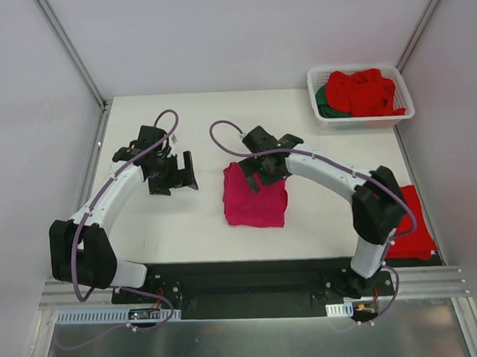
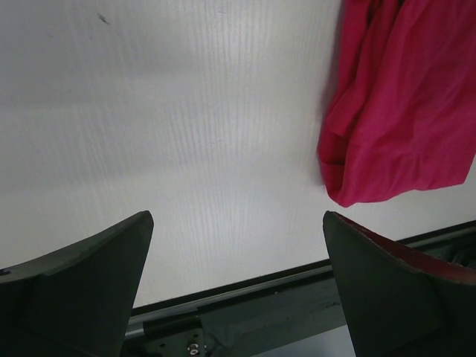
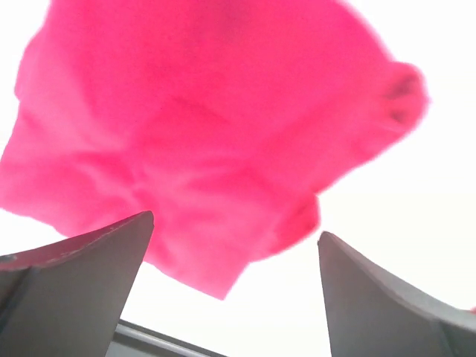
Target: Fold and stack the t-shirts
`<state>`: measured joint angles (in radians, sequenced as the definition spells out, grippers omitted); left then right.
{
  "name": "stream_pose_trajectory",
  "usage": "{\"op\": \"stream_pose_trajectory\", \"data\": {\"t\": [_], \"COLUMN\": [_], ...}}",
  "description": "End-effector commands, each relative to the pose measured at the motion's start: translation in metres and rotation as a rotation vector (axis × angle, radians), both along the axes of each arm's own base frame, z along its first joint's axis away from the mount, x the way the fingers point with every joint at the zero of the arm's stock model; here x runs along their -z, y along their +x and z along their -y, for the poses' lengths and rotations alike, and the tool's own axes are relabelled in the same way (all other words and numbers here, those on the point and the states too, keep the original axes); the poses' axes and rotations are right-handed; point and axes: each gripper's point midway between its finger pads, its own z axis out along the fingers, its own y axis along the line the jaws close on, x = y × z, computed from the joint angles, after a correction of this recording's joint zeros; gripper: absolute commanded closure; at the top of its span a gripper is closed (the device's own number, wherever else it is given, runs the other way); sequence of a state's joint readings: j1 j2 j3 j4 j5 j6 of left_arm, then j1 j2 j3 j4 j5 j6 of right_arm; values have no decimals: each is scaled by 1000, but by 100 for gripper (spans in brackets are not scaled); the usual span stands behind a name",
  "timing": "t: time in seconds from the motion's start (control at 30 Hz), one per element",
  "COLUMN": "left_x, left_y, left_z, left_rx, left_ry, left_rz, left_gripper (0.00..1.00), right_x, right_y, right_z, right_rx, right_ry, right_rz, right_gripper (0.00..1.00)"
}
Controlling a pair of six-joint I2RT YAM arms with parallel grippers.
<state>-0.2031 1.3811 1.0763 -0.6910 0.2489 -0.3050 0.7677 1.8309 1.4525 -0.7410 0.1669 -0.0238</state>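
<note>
The right gripper (image 1: 257,176) hangs over the far edge of the pink shirt (image 1: 257,205), jaws apart, holding nothing. The left gripper (image 1: 174,175), also apart, hangs to its left.

- The top external camera gives you a high look down from the near side, over the whole table (image 1: 185,221) to the back wall (image 1: 239,34).
- The left wrist camera looks down past the left gripper (image 2: 236,217), close to the table.
- The right wrist camera sits closer still, looking past the right gripper (image 3: 235,224).
- You find the magenta-pink t-shirt (image 1: 255,197) in all three views.
</note>
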Motion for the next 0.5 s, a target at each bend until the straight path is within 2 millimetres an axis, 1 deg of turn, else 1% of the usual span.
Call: {"op": "stream_pose_trajectory", "data": {"t": [0.0, 0.03, 0.07, 0.1, 0.13, 0.17, 0.2, 0.23, 0.27, 0.3, 0.33, 0.37, 0.4, 0.43, 0.47], "left_x": [-18, -27, -24, -25, -36, -28, -30, -44, -32, -32, -46, -33, -33, -42, -31], "left_y": [12, 18, 17, 19, 26, 28, 25, 35, 34, 31, 39, 38, 38, 41, 39], "left_z": [23, 31, 45, 53, 62, 70, 86, 99, 105, 120, 132, 137, 144, 159, 164], "left_rx": [43, 60, 103, 119, 136, 159, 205, 227, 252, 296, 315, 341, 362, 391, 415], "left_ry": [-15, -19, -11, -5, -2, 30, 42, 42, 82, 103, 106, 142, 156, 146, 165], "left_rz": [36, 58, 48, 50, 73, 48, 46, 83, 36, 41, 81, 39, 37, 65, 28], "left_gripper": [1, 1, 1, 1, 0, 1, 1, 1, 1, 1, 1, 1, 1, 1, 1], "right_x": [-65, -69, -73, -75, -75, -72, -69, -64, -62, -57, -56, -55, -51, -47, -41], "right_y": [5, 3, 0, -8, -11, -16, -28, -31, -35, -45, -49, -52, -56, -65, -69], "right_z": [55, 67, 84, 98, 110, 122, 136, 151, 159, 178, 187, 194, 207, 215, 219], "right_rx": [116, 132, 152, 195, 223, 250, 281, 349, 385, 439, 483, 511, 563, 586, 601], "right_ry": [-92, -124, -183, -188, -204, -212, -203, -194, -173, -167, -152, -142, -139, -129, -116], "right_rz": [203, 218, 234, 245, 249, 242, 236, 225, 229, 227, 236, 247, 242, 240, 224], "right_gripper": [4, 4, 4, 4, 4, 4, 4, 4, 4, 4, 4, 4, 4, 4, 4]}}
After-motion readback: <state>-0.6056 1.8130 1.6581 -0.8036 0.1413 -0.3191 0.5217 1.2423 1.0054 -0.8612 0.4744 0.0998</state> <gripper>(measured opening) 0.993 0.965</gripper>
